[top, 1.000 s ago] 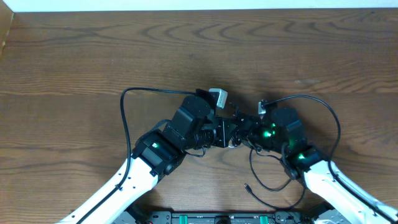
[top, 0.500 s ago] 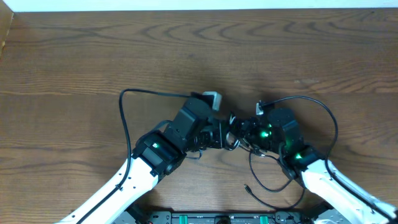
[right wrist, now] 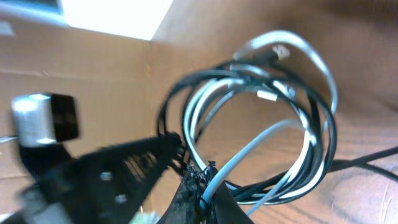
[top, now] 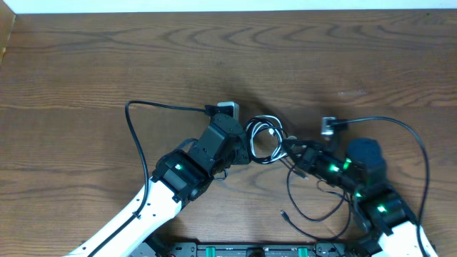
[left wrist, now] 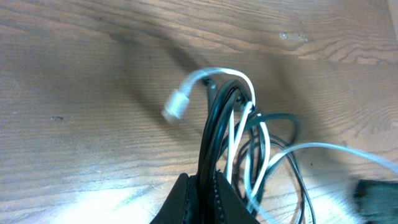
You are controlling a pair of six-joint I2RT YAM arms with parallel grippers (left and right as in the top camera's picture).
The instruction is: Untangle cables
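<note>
The cables [top: 265, 138] form a looped bunch of black and white cords hanging between my two grippers at the table's middle. My left gripper [top: 245, 147] is shut on the black strands at the bunch's left side; in the left wrist view the black cords [left wrist: 214, 134] run up out of the closed gripper [left wrist: 208, 190], and a white plug [left wrist: 176, 107] sticks out to the left. My right gripper [top: 292, 152] is shut on the white cord [right wrist: 245, 152], pinched at its fingertips [right wrist: 200, 190], with the loops [right wrist: 311, 109] beyond. A loose black cord [top: 308, 208] trails on the table below.
Thick black arm wires arc out on the left [top: 133, 121] and on the right [top: 423, 153]. The left arm [top: 178, 171] and right arm [top: 371, 189] come in from the front edge. In the right wrist view the left gripper's body [right wrist: 106, 177] stands close on the left.
The right gripper has shut on the white cord and drawn back to the right. The left gripper shifted slightly left, so the bunch now shows as open loops between them.
</note>
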